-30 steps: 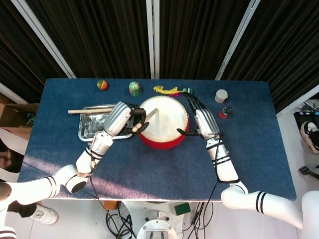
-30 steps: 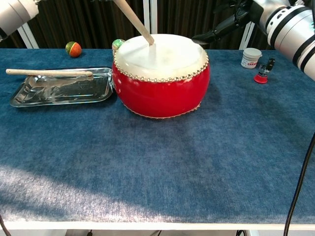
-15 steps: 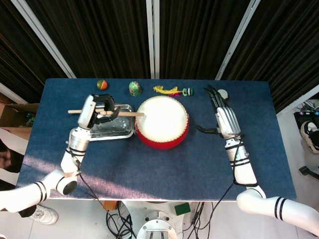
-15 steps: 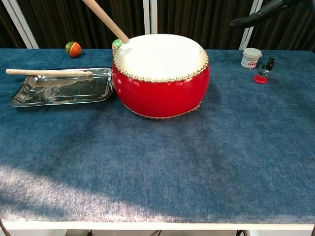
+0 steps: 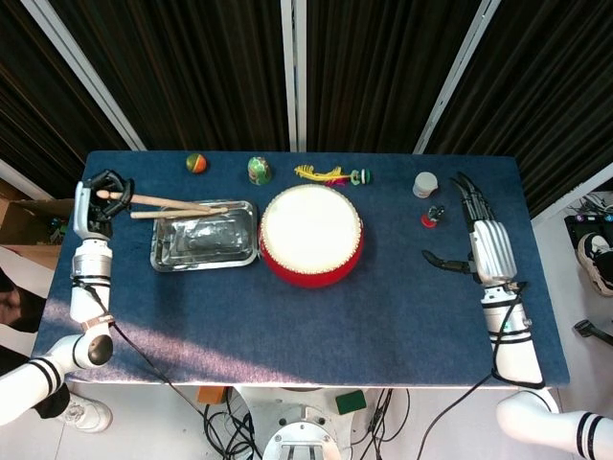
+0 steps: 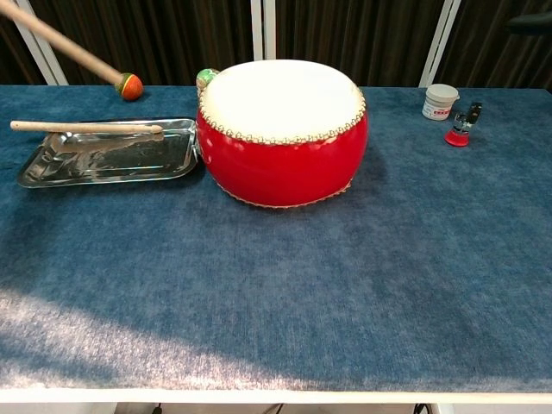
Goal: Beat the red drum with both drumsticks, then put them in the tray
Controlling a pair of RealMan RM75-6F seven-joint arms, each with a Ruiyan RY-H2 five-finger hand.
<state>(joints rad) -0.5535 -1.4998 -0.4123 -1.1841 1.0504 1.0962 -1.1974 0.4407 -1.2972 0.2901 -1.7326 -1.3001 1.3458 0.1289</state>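
Note:
The red drum with its white skin stands mid-table, also in the chest view. Left of it is the metal tray. One drumstick lies across the tray's far rim. My left hand is at the table's left edge and grips the second drumstick, which points right over the tray, raised off it. My right hand hovers right of the drum, fingers spread, holding nothing.
Along the far edge lie an orange-green ball, a green ball and a yellow toy. A white jar and a small red bottle stand right of the drum.
My left hand swung the stick off the drum and far left, past the tray. My right hand drew back to the right, away from the drum.

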